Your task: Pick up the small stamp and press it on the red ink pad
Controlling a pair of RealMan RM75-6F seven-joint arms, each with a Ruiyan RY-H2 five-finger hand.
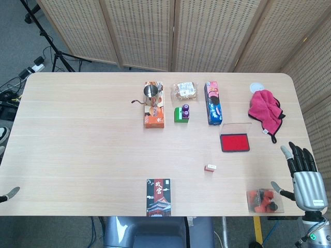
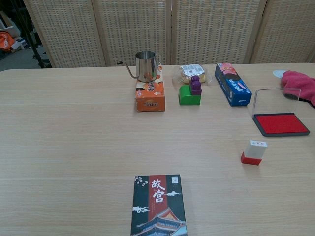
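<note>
The small stamp [image 1: 210, 167], white with a red base, stands upright on the table right of centre; the chest view shows it too [image 2: 254, 152]. Just beyond it, to the right, lies the red ink pad [image 1: 235, 142] in its dark case, with its clear lid raised at the back [image 2: 280, 123]. My right hand [image 1: 305, 175] hovers at the table's right front edge, fingers spread and holding nothing, well right of the stamp. Only a grey tip of my left hand [image 1: 9, 194] pokes in at the far left front edge. Neither hand appears in the chest view.
A steel kettle [image 1: 150, 93] sits on an orange box [image 1: 154, 113]. Nearby are a green and purple block [image 1: 181, 113], a snack packet [image 1: 185, 90] and a blue biscuit box [image 1: 213, 102]. A pink cloth [image 1: 265, 109] lies far right, a dark card box [image 1: 158, 197] at the front, and a clear box of red pieces [image 1: 264, 201] by my right hand.
</note>
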